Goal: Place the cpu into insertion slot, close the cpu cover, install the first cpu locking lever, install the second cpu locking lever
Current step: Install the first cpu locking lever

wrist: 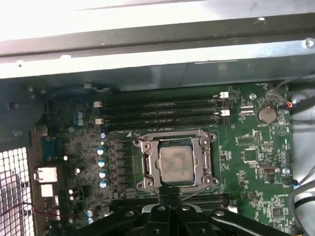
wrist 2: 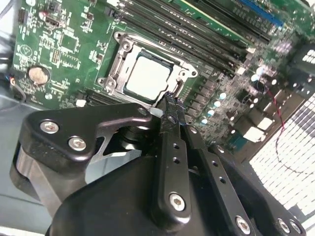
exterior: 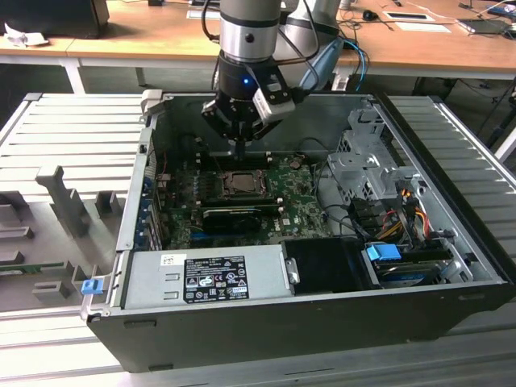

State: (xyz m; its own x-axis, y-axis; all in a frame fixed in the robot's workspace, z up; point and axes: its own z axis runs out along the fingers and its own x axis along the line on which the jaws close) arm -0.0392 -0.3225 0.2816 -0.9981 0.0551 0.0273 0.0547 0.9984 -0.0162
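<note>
One gripper (wrist 2: 170,100), fingers pressed together, tip in the air above the insertion slot (wrist 2: 126,89) | you see the cpu (wrist 2: 147,76) lying in that slot | cpu cover (wrist 2: 115,62) flat around the cpu.

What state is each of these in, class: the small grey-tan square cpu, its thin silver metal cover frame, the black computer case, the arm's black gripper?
Small grey-tan square cpu: seated in the insertion slot.
Thin silver cpu cover frame: lowered flat around the cpu.
Black computer case: lying on its side, open on top.
Black gripper: shut, tips in the air above the slot.
</note>
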